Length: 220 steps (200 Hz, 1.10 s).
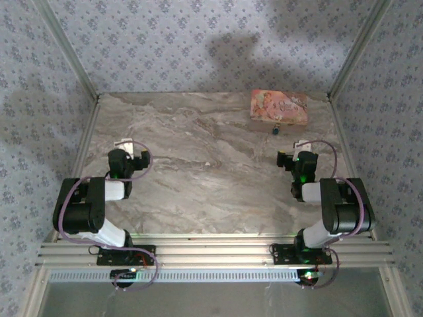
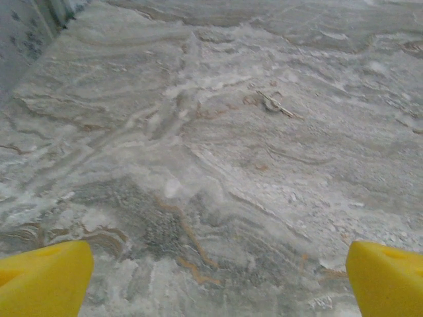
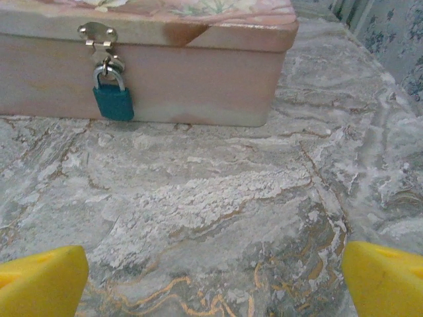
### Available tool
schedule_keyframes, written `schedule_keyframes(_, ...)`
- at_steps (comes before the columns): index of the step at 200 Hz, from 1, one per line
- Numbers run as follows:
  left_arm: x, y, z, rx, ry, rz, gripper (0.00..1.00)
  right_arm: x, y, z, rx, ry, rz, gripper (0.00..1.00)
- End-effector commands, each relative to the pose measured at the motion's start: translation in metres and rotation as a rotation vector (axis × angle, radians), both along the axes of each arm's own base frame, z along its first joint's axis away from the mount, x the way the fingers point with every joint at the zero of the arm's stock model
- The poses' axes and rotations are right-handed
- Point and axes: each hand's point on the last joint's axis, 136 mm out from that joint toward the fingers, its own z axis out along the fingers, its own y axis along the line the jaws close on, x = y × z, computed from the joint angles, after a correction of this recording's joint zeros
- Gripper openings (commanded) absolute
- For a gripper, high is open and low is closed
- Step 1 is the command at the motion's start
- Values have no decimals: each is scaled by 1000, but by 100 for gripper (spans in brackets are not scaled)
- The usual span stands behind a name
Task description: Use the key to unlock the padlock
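Note:
A teal padlock with a silver shackle hangs from the hasp of a pink flowered box, shackle closed. From above, the padlock shows at the box's front face, at the back right. A small pale metal object that looks like the key lies flat on the marble ahead of my left gripper. That gripper is open over bare table. My right gripper is open too, short of the box with nothing between its yellow fingertips, and shows from above.
The marble tabletop is fenced by aluminium posts and patterned fabric walls on the left, right and back. The left wall's foot shows in the left wrist view. The right wall stands near the box.

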Motion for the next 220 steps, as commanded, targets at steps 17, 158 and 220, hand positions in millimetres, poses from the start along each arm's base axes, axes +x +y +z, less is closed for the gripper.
schedule_keyframes(17, 15, -16, 31, -74, 156, -71, 98, 13, 2, 50, 28, 76, -33, 100)
schedule_keyframes(158, 132, -265, 92, -656, 381, -440, 76, 163, -4, 74, 327, 451, -356, 100)
schedule_keyframes(220, 141, -295, 57, -700, 476, -470, 76, 175, 46, 16, 265, 641, -212, 94)
